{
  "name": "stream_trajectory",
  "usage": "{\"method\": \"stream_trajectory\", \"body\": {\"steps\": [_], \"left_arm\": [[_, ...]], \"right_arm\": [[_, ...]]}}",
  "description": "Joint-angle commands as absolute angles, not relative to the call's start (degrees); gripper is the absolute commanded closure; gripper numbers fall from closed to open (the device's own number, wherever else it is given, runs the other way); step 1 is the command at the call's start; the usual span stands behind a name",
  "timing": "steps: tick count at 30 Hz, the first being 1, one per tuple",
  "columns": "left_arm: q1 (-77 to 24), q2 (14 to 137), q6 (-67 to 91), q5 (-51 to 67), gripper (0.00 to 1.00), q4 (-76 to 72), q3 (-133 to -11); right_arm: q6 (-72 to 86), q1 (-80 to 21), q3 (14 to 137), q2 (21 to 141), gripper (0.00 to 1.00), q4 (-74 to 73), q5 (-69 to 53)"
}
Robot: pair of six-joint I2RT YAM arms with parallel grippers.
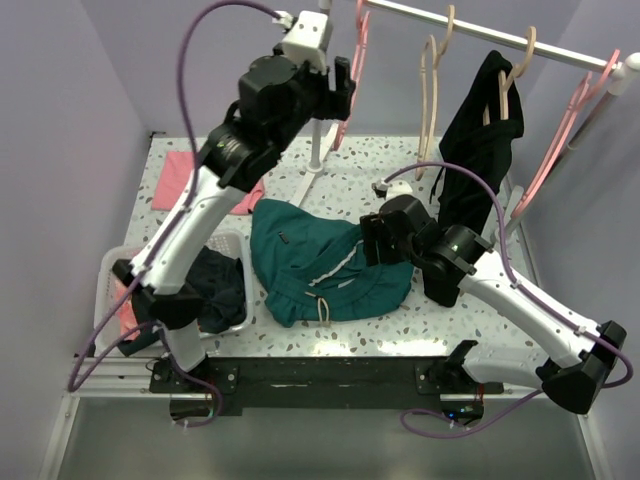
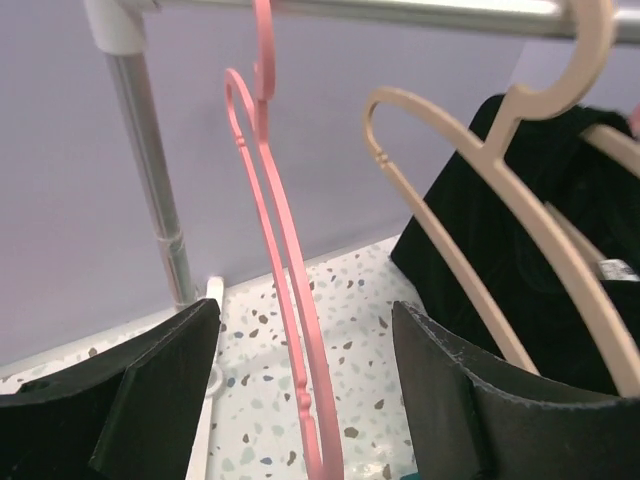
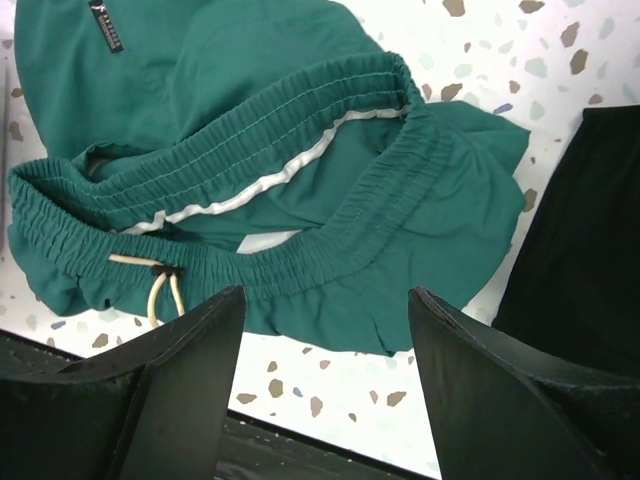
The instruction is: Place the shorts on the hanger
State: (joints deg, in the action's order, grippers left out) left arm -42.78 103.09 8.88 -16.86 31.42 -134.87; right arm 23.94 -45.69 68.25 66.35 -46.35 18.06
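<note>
Both stood released — left gripper (image 2: 305, 345) astride the hanger (image 2: 287, 290) at the rail (image 2: 400, 12), right gripper (image 3: 325, 335) over the shorts (image 3: 300, 150) near the table (image 1: 440, 325)'s front edge — where a shallow pinch might have snagged one layer.

Shorts (image 1: 320, 265) on the table (image 1: 360, 190), hanger (image 1: 360, 40) on rail (image 1: 480, 30) behind.
</note>
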Motion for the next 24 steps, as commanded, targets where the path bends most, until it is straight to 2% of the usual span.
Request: {"method": "stream_trajectory", "body": {"steps": [1, 4, 8, 13, 14, 16, 17, 19, 24], "left_arm": [[-42.6, 109.6, 4.3, -19.3, 0.25, 28.1, -138.3], [-42.6, 111.0, 4.5, -23.2, 0.27, 24.7, -135.0], [-42.6, 112.1, 4.5, -24.5, 0.35, 23.4, -133.9], [-42.5, 110.4, 3.9, -25.0, 0.6, 20.5, -128.8], [-42.5, 110.5, 3.6, -25.0, 0.7, 20.2, -128.4], [-42.6, 110.8, 2.9, -25.1, 0.79, 20.1, -128.2], [-42.6, 110.9, 2.6, -25.2, 0.91, 19.8, -128.1], [-42.6, 110.7, 2.1, -25.8, 1.0, 19.3, -127.3], [-42.6, 106.5, 0.4, -27.6, 1.0, 16.1, -124.2]], "right_arm": [[25.0, -45.7, 67.8, 65.2, 0.3, -43.2, 15.0], [25.1, -45.7, 67.3, 64.5, 0.3, -43.7, 14.9], [25.4, -45.7, 65.8, 63.2, 0.3, -42.6, 14.2], [26.2, -45.7, 64.3, 62.8, 0.31, -42.4, 14.2], [26.3, -45.7, 64.1, 62.8, 0.31, -42.2, 14.2], [26.3, -45.7, 64.0, 62.7, 0.31, -42.1, 14.3], [26.4, -45.7, 64.0, 62.8, 0.31, -42.0, 14.2], [26.4, -45.6, 64.1, 62.8, 0.31, -42.1, 14.2], [26.4, -45.7, 63.8, 63.0, 0.31, -42.0, 14.9]]}}
